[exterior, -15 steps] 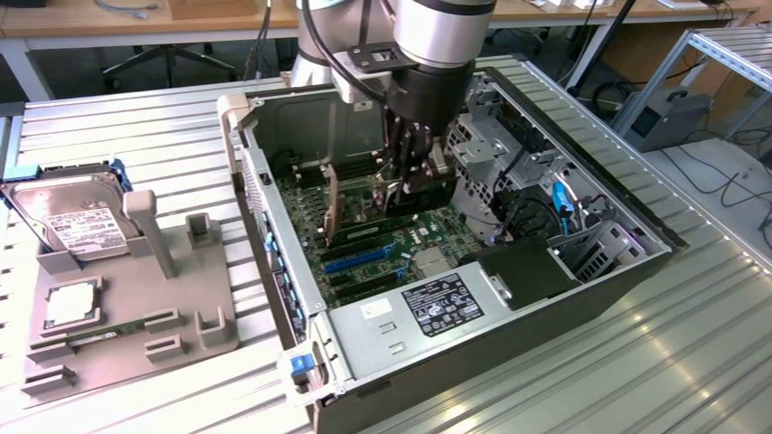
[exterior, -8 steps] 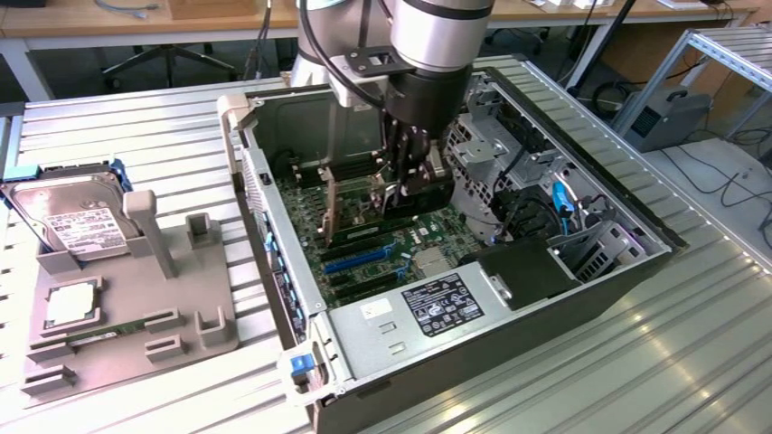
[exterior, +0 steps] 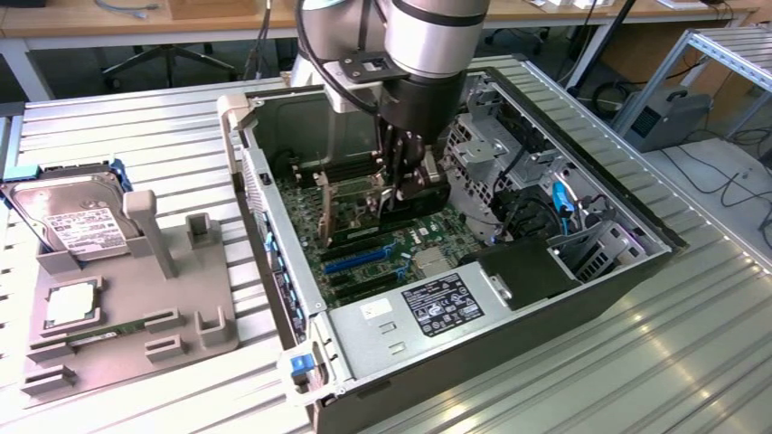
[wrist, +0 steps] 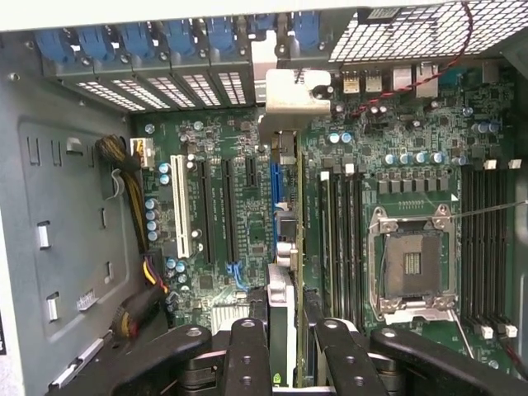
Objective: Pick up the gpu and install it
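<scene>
Black flat gpu [wrist: 285, 272] in hand [wrist: 287, 346]

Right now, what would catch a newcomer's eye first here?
The open computer case in the middle, with the robot's gripper reaching down inside, holding the gpu edge-on over the green motherboard. On the exterior view's left, a hard drive sits in a grey holder.

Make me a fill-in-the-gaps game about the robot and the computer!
The gripper is inside the open computer ___.
It holds the gpu on its ___, over the motherboard.
The hard drive sits in a grey ___ outside the case.
Missing words: case; edge; holder.
</scene>
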Robot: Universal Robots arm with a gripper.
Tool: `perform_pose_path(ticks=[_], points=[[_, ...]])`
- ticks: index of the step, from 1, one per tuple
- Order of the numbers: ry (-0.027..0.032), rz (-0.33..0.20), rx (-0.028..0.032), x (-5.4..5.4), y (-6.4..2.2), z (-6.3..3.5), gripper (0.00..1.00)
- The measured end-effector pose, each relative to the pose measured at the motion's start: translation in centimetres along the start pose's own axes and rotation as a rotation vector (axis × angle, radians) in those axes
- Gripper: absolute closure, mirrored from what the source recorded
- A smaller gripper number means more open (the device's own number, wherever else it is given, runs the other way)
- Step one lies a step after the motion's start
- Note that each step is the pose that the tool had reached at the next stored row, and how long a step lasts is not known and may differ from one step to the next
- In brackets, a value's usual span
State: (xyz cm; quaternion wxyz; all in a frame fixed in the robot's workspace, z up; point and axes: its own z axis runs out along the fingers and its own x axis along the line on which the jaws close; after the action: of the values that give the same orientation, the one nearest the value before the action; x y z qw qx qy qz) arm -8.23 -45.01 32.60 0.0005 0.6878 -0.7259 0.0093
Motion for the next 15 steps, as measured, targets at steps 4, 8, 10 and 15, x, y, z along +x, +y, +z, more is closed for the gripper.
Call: perform_pose_path(ticks=[4,8,10,15], points=[[-0.0001,0.000,0.0000,0.04,0.23,0.14,0.73],[-0.0001,0.000,0.0001,0.06,0.35,0.31,0.73],[-0.0001,0.000,0.0000,0.07,0.43,0.43,0.73],[-0.0001,0.000,0.0000,0.08,0.62,0.75,0.73]])
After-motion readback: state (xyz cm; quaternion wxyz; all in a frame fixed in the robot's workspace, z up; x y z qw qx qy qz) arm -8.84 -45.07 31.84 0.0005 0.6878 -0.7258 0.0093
